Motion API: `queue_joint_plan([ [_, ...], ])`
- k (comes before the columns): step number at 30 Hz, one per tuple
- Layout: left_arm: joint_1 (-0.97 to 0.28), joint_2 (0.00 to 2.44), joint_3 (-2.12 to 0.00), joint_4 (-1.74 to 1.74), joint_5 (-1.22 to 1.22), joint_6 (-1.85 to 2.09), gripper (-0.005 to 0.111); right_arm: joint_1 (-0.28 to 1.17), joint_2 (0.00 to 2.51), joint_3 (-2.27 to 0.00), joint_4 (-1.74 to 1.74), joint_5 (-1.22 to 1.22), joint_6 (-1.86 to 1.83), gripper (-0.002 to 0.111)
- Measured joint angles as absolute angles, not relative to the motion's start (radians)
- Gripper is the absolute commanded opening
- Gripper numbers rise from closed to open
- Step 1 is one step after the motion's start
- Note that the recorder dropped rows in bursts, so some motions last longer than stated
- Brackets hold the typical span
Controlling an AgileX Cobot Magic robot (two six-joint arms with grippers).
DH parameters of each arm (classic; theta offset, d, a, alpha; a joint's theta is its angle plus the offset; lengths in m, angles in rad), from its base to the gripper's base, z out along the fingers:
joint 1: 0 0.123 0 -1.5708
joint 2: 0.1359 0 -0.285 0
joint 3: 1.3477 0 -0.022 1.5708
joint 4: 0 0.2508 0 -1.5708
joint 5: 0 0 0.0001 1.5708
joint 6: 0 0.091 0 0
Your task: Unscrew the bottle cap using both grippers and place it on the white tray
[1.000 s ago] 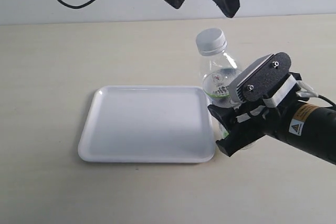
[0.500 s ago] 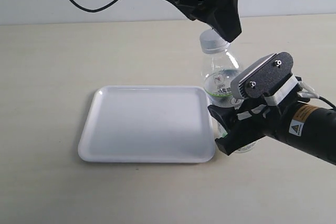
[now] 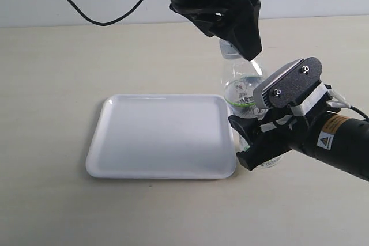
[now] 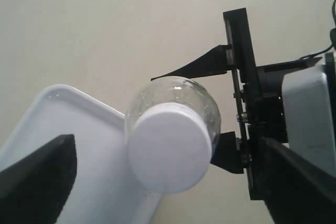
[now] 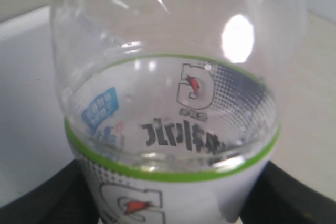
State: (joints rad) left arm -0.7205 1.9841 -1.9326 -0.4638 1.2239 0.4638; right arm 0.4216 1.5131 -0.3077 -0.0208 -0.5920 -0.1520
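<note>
**White round plastic bottle cap (image 4: 169, 147) on the neck, not yet gripped**

I have the clear plastic water bottle with the green-banded label (image 3: 242, 87) upright on the beige tabletop (image 3: 57, 61), just off the 3 o'clock edge of the flat white rectangular plastic tray (image 3: 161, 136). My right gripper (image 3: 265, 122) is clamped on its body. My left gripper (image 3: 236, 36) hangs over the cap, jaws spread wide with a gap on either side.

The risks as I judge them:
- Closing off-centre would shove the neck and tilt the bottle.
- Twisting could spin the bottle inside the right-hand hold.
- A loosened cap could slip and drop short of the tray.
</note>
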Motion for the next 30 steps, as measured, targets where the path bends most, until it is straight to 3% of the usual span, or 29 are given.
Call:
queue_joint_plan([
  [13, -0.721, 1.984, -1.932, -0.489, 1.224, 0.464, 0.086, 0.422, 1.513, -0.308, -0.021, -0.592, -0.15, 0.0],
  [21, -0.721, 1.984, -1.932, -0.492, 1.224, 0.46, 0.056, 0.422, 1.513, -0.308, -0.021, -0.591, -0.15, 0.0],
  [30, -0.721, 1.984, -1.932, -0.492, 1.224, 0.449, 0.06, 0.422, 1.513, -0.308, -0.021, -0.591, -0.15, 0.0],
])
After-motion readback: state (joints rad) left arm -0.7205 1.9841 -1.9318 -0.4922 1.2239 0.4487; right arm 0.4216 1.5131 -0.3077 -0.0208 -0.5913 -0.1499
